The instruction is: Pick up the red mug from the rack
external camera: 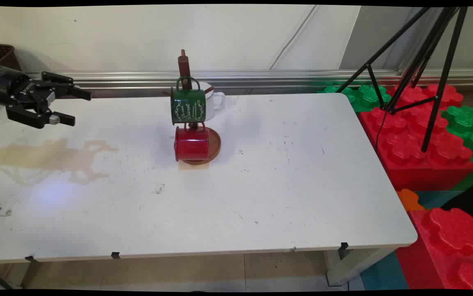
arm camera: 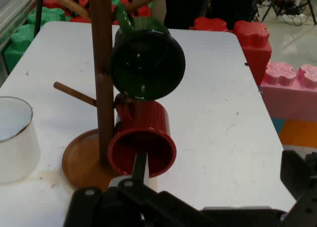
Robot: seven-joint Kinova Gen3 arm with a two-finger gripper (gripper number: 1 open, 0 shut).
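I've got the gripper (external camera: pixel 72 107) spread wide w/ nothing in it, hovering at table's (external camera: pixel 286 197) left side well apart from the mug tree (external camera: pixel 184 65), where green mug (external camera: pixel 188 106) & red mug (external camera: pixel 191 144) hang, white mug (external camera: pixel 216 98) behind.

colour: your gripper (external camera: pixel 74 107) is mostly black, with a round black wrist behind it.
fingers: you have two thin black fingers (external camera: pixel 81 93), each made of jointed bars.
tip: one finger has a small grey pad near its end.
markings: you can see small white letters on the wrist and on the hand, too small to read.
close up: the hand view shows black bars with round screws.
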